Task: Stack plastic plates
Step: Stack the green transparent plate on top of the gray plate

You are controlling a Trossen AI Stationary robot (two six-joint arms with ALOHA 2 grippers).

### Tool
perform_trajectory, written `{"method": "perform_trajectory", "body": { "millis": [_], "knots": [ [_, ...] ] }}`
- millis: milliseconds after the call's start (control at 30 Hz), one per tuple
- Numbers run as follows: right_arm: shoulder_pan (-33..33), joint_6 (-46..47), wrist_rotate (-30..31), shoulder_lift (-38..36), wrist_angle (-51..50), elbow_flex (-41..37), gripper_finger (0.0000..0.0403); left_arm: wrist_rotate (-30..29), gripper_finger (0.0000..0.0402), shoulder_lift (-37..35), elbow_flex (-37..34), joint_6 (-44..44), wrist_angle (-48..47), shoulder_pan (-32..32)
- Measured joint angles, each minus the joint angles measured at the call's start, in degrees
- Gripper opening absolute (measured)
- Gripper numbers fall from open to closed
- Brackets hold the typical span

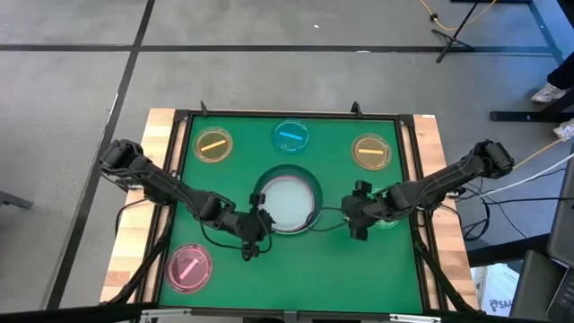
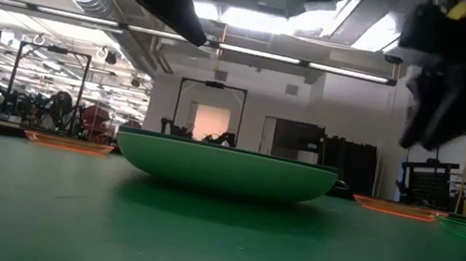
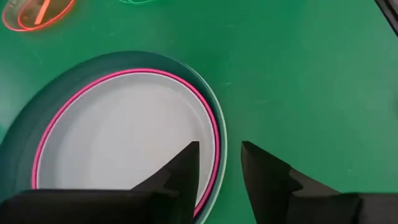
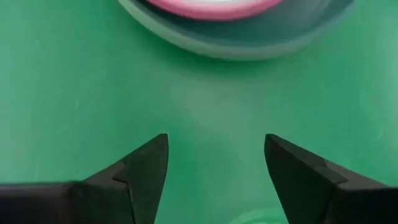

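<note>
- High view is showing the green mat [image 1: 296, 260] lying across the table, giving every plate a flat bed.
- Sitting at the mat's middle is the big stack [image 1: 287, 199]: a pink-rimmed plate nested inside a dark teal one, which seems to be resting in a pale green one, so the large plates are already looking gathered.
- Reaching in from the stack's left, the left gripper [image 1: 254, 235] is hovering at the rim, fingers [image 3: 180, 177] parted and gripping nothing, one over the pink edge and one outside, probably lining up with it.
- Coming from the stack's right, the right gripper [image 1: 361, 213] is hanging just beside it, jaws spread wide and empty above bare mat.
- Lying apart from the stack are the small plates: orange [image 1: 213, 144], blue [image 1: 291, 135] and brown [image 1: 371, 152] beyond it, pink [image 1: 188, 267] near its left front, a green one [image 1: 391, 218] partly hidden under the right arm; they are likely waiting their turn.
</note>
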Motion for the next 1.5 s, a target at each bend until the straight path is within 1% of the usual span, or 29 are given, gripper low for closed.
{"method": "perform_trajectory", "body": {
  "millis": [100, 300, 467, 667, 767, 933, 1033, 1133, 1200, 1267, 1367, 1500],
  "knots": [
    [0.0, 5.5, -3.0, 0.0, -4.1, 0.0, 0.0257, -1.0, 0.0111, 0.0, 0.0, 0.0, 0.1, -0.1],
    [0.0, 17.4, -5.2, 0.2, -11.9, 0.0, 0.0257, -1.3, 0.0111, 0.0, 0.0, -0.3, 0.2, -0.1],
    [0.0, 25.1, -5.7, 2.7, -13.4, 0.0, 0.0257, -2.2, 0.0111, 0.0, 0.0, -0.4, 0.7, -0.1],
    [0.0, 30.9, -4.7, 8.1, -13.8, 0.0, 0.0257, -2.3, 0.0111, 0.0, 0.0, -0.5, 0.9, -0.1],
    [0.0, 33.1, -5.3, 10.8, -14.8, 0.0, 0.0257, -2.3, 0.0111, 0.0, 0.0, -0.5, 0.9, 0.0],
    [0.0, 33.4, -5.4, 14.1, -14.8, 0.0, 0.0257, -2.3, 0.0111, 0.0, 0.0, -0.5, 0.9, -0.1],
    [0.0, 33.4, -3.6, 15.8, -14.9, 0.0, 0.0257, -2.3, 0.0111, 0.0, 0.0, -1.7, 0.9, -0.1],
    [0.0, 33.3, -3.2, 17.0, -14.8, 0.1, 0.0253, -2.3, 0.0111, 0.0, 0.0, -1.8, 0.9, -0.1],
    [0.0, 33.3, -3.1, 17.5, -14.6, 0.2, 0.0241, -2.3, 0.0111, 0.0, 0.0, -1.8, 0.9, -0.1],
    [0.0, 33.3, -3.1, 17.6, -14.4, 0.2, 0.0219, -2.3, 0.0111, 0.0, 0.0, -1.8, 0.9, -0.1],
    [0.0, 32.7, -3.1, 17.7, -14.2, 0.1, 0.0176, -2.3, 0.0111, 0.0, 0.0, -1.8, 0.9, -0.1],
    [0.0, 28.7, -3.2, 17.7, -14.0, 0.1, 0.0117, -2.5, 0.0111, 0.0, 0.0, -1.8, 0.9, 0.1]
  ]
}}
